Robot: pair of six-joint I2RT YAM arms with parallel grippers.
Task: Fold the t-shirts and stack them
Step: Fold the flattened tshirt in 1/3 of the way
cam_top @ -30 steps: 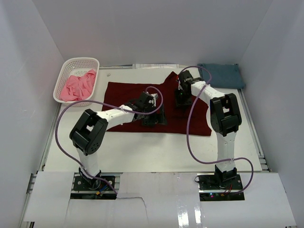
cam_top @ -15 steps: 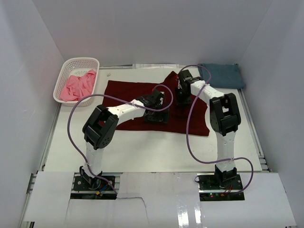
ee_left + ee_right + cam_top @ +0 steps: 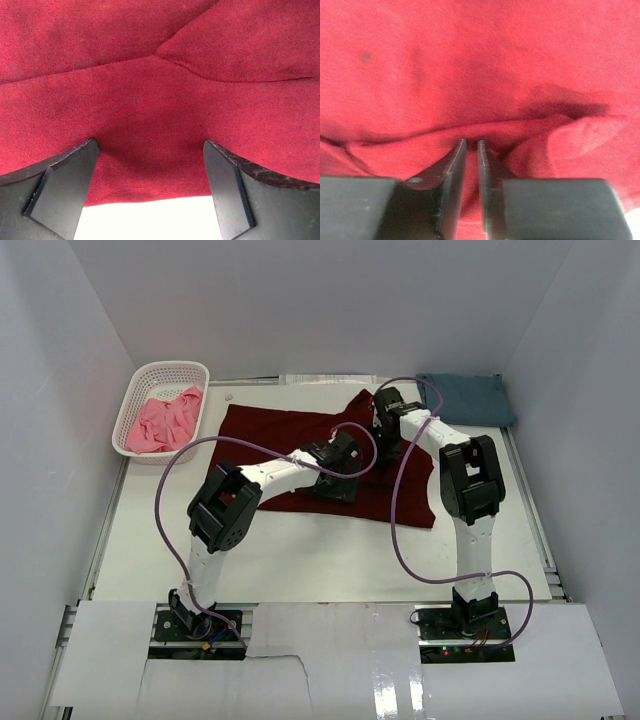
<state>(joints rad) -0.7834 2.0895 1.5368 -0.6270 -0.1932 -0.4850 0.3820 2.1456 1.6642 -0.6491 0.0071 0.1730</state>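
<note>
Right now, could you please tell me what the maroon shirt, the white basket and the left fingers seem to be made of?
The maroon t-shirt looks like soft matte knit cloth, perhaps cotton: fine weave and soft creases show. The basket seems white moulded plastic, its wall an open lattice. The left fingers look like hard matte black plastic, edges scuffed, though possibly coated metal.

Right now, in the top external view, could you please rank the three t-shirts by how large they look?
1. maroon t-shirt, spread out, clearly the largest.
2. slate-blue t-shirt, folded, and pink t-shirt, bunched in the basket: too alike to rank.
</note>
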